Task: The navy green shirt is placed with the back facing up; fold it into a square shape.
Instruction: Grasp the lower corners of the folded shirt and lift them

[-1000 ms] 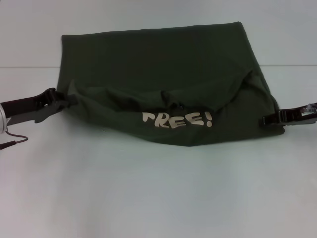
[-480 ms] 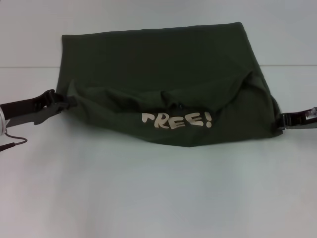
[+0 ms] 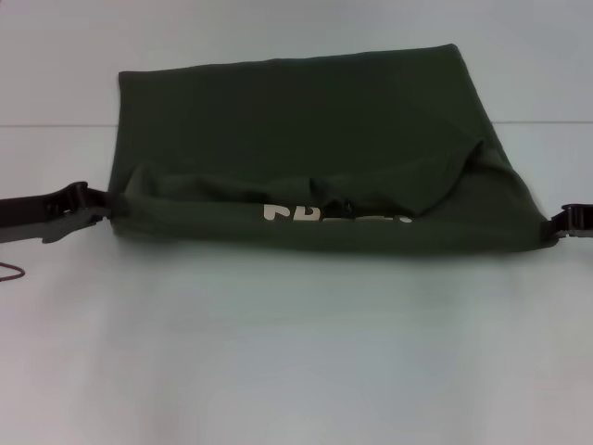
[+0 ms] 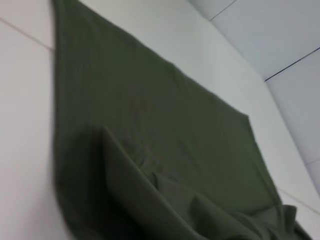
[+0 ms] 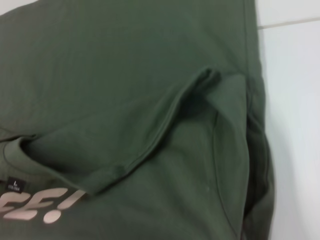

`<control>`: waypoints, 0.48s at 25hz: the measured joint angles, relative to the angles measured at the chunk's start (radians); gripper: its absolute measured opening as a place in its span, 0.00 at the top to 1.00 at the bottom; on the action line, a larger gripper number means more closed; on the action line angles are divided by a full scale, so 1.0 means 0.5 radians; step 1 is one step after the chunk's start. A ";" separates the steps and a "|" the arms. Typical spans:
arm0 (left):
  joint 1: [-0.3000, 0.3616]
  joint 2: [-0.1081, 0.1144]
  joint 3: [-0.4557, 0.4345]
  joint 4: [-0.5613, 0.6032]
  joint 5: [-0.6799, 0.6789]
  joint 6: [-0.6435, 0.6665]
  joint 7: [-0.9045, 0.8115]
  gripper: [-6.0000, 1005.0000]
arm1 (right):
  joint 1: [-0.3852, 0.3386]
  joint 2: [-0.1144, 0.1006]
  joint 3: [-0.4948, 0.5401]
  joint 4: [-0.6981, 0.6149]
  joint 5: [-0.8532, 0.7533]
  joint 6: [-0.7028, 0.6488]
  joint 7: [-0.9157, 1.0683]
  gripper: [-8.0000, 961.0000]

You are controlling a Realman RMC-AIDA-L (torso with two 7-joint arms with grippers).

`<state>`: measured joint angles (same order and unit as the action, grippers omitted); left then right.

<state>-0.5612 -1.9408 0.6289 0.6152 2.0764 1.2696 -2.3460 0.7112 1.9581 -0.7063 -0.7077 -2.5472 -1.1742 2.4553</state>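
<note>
The navy green shirt (image 3: 306, 120) lies on the white table, its near part folded over the rest. Pale lettering (image 3: 334, 216) shows on it, half hidden behind the raised, taut near fold. My left gripper (image 3: 104, 206) is shut on the shirt's near left corner. My right gripper (image 3: 554, 227) is shut on the near right corner. The left wrist view shows the flat fabric (image 4: 160, 125) with a raised fold. The right wrist view shows the shirt (image 5: 125, 75), a folded sleeve, a neck label and the lettering (image 5: 40, 205).
The white table (image 3: 296, 352) stretches bare in front of the shirt, with a seam line across it behind (image 3: 56, 124). A thin red cable (image 3: 11, 272) hangs by the left arm.
Both grippers have moved outward, pulling the near fold straight and taut. The fold rolled up, so the lettering is now mostly hidden.
</note>
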 joint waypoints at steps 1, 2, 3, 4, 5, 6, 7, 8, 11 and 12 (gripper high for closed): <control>-0.001 0.002 -0.002 0.001 0.017 0.000 -0.006 0.97 | -0.003 -0.001 0.008 -0.004 0.001 -0.002 0.000 0.96; -0.001 0.004 -0.004 0.001 0.032 -0.001 -0.011 0.97 | -0.006 -0.001 0.018 -0.005 0.001 -0.002 -0.001 0.95; -0.001 0.005 -0.006 0.001 0.043 -0.003 -0.014 0.97 | -0.008 -0.001 0.030 -0.006 0.001 -0.002 -0.001 0.95; 0.001 0.005 -0.006 0.001 0.046 -0.005 -0.016 0.97 | -0.008 -0.001 0.036 -0.006 0.001 -0.003 -0.001 0.95; 0.003 0.005 -0.007 0.001 0.046 -0.006 -0.016 0.97 | -0.009 -0.001 0.039 -0.007 0.002 -0.005 -0.001 0.95; 0.007 0.005 -0.006 0.001 0.046 -0.007 -0.017 0.97 | -0.009 -0.002 0.040 -0.009 0.002 -0.008 -0.001 0.95; 0.010 0.006 -0.005 0.001 0.051 -0.007 -0.017 0.97 | -0.009 -0.002 0.040 -0.012 0.006 -0.015 -0.001 0.95; 0.013 0.006 -0.006 0.001 0.059 -0.005 -0.018 0.97 | -0.009 -0.002 0.041 -0.018 0.013 -0.023 -0.002 0.95; 0.023 0.008 -0.017 0.001 0.110 0.002 -0.018 0.97 | -0.031 -0.002 0.044 -0.076 0.071 -0.085 -0.002 0.94; 0.029 0.008 -0.018 0.001 0.121 0.005 -0.017 0.97 | -0.046 -0.002 0.045 -0.102 0.104 -0.105 -0.002 0.94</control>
<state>-0.5468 -1.9366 0.6198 0.6156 2.1367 1.2721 -2.3543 0.6881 1.9572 -0.6838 -0.7586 -2.4951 -1.2266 2.4542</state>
